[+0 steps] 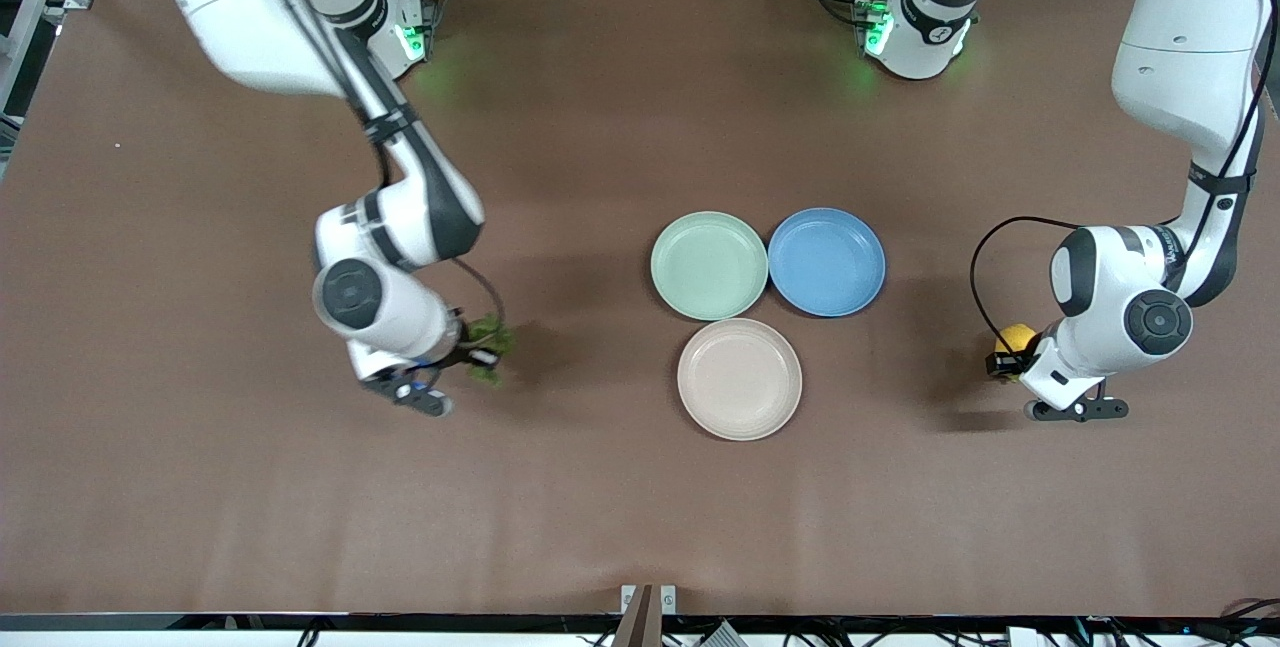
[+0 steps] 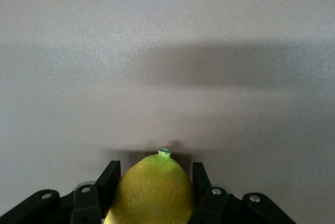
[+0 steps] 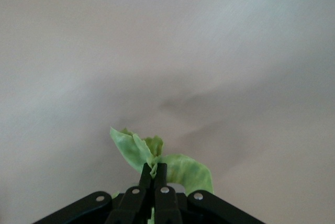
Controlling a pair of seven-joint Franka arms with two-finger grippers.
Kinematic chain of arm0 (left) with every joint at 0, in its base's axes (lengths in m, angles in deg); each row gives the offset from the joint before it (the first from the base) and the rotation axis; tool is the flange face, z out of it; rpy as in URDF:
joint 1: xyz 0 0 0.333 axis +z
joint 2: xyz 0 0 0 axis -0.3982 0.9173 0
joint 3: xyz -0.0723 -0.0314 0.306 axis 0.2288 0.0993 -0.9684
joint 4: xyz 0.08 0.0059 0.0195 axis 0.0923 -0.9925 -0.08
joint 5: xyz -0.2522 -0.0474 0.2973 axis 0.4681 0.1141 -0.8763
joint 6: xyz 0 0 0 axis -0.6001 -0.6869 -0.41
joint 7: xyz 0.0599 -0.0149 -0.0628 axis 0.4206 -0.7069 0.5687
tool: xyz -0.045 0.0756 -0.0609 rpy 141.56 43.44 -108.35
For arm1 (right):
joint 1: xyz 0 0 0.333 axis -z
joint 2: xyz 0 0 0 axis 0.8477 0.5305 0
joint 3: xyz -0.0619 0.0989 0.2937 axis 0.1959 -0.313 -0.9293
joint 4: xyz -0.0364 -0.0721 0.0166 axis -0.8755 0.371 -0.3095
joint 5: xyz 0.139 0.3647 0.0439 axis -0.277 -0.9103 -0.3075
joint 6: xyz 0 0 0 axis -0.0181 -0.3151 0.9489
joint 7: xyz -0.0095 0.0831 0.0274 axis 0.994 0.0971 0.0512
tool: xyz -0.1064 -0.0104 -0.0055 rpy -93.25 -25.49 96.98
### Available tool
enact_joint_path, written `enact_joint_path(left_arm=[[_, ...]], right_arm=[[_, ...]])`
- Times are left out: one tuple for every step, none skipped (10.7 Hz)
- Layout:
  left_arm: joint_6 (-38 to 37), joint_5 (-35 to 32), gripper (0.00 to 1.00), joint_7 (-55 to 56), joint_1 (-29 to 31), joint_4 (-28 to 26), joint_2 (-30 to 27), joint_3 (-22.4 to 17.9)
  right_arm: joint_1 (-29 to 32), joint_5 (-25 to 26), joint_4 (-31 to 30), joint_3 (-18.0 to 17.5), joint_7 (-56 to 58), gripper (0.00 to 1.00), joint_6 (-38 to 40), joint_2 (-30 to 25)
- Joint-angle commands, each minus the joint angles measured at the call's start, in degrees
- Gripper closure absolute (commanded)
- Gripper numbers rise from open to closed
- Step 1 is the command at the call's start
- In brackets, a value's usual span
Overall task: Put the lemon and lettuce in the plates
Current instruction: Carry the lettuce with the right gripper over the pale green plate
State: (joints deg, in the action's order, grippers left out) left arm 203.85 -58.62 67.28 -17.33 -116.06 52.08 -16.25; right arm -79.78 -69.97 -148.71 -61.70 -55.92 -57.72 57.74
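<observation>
We find both task items already in hand, so the coming move turns on which way the plates lie from each gripper. The left gripper (image 1: 1010,359) is clenched on the lemon (image 1: 1017,337), which sits between its fingers (image 2: 107,182) with its long axis running out along them and its nubbed tip leading, low over the bench (image 1: 600,507) toward the left arm's end. The right gripper (image 1: 480,355) is clamped on the lettuce (image 1: 492,337), pinching the leaf near its middle so that ragged lobes hang past the fingertips (image 3: 155,174). The mint plate (image 1: 709,265), the beige plate (image 1: 739,379) and the blue plate (image 1: 827,261) form a cluster between the two grippers, well apart from each. We judge that each arm must carry its item inward toward the cluster.
</observation>
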Motion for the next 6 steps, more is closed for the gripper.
enact_joint_path(left_arm=[[0.27, -1.4, 0.87, 0.12, 0.19, 0.14, -1.16, 0.01], [0.01, -1.31, 0.89, 0.04, 0.19, 0.4, -1.69, 0.01], [0.0, -1.31, 0.98, 0.04, -0.07, 0.49, -2.56, 0.01], [-0.08, -1.4, 1.0, -0.14, -0.25, 0.58, -3.35, 0.01], [-0.08, -1.31, 1.0, -0.23, -0.34, 0.58, -3.8, 0.1], [-0.08, -1.31, 1.0, -0.23, -0.34, 1.1, -4.24, 0.36]], right_arm=[[-6.8, -0.38, 3.4, 0.26, -11.94, 1.0, 0.18, 2.25], [-10.49, -0.3, 4.63, 0.35, -17.47, 1.0, -1.48, 3.47], [-12.96, -0.3, 5.42, 0.35, -21.97, 1.0, -3.23, 4.18], [-15.59, -0.3, 5.6, 0.35, -25.32, 1.0, -4.73, 4.28], [-17.8, -0.21, 5.61, 0.35, -28.66, 1.0, -6.49, 4.28], [-19.91, -0.21, 5.61, 0.35, -31.65, 1.0, -8.16, 4.45]])
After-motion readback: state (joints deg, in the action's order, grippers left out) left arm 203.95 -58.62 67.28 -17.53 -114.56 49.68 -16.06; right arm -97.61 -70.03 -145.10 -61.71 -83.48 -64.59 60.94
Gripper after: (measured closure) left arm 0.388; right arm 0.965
